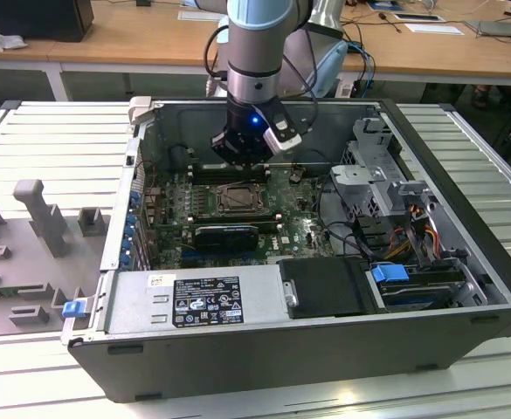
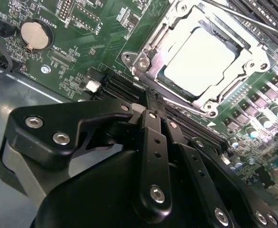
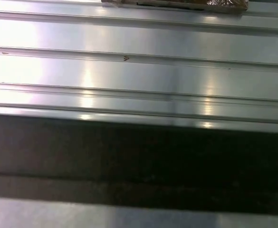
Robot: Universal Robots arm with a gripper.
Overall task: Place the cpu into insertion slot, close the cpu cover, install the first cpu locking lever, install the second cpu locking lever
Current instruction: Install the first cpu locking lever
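The arm reaches down into the open computer case (image 1: pixel 465 288), which lies on its side on the ribbed metal bench (image 1: pixel 54 148) across the middle of the exterior view. The claw (image 1: pixel 242 159) hangs over the green board (image 1: pixel 294 229), just above the insertion slot (image 1: pixel 238 199) near the centre of the frame. In the second wrist view the claw (image 2: pixel 150 102) has its black fingers (image 2: pixel 155 142) pressed together with nothing between them, their tips pointing at the near edge of the socket. The cpu (image 2: pixel 199 61) already lies flat in the insertion slot at the upper right of that view, pale and square. The cpu cover (image 2: pixel 150 42) is down around it, the silvery frame bordering the plate on all sides. A round coin battery (image 2: pixel 34 34) sits on the board at the upper left.
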